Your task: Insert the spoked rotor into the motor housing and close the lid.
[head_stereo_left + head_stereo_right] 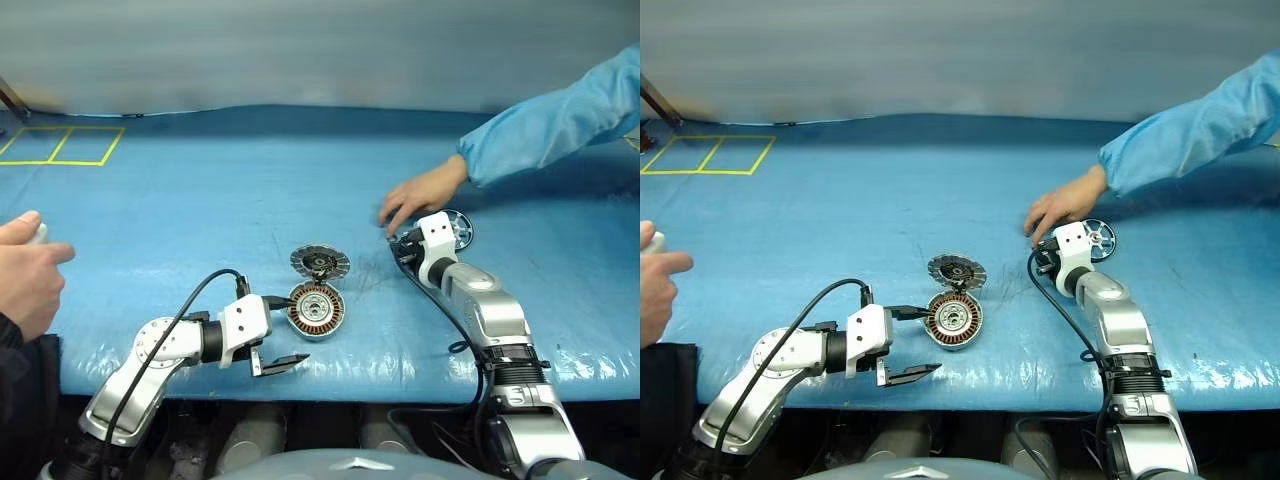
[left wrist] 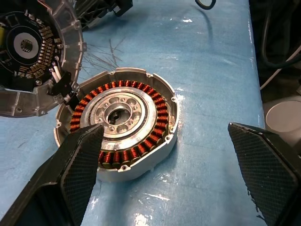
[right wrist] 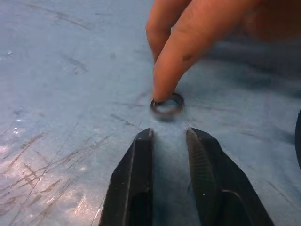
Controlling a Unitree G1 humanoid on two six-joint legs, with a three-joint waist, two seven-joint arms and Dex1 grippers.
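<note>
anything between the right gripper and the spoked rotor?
No. A person's hand reaches in just beyond the right gripper, a fingertip pressing a small ring on the table directly ahead of it. The spoked rotor lies beside the gripper, toward the robot's right, close to that hand.

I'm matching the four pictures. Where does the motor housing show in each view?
Left eye view: housing, low centre on the blue table, by the left gripper.
Right eye view: housing, low centre.
Left wrist view: housing, centre, windings up.
Right wrist view: not in it.
Shared landmark: the lid, lying open at the housing's rim.
</note>
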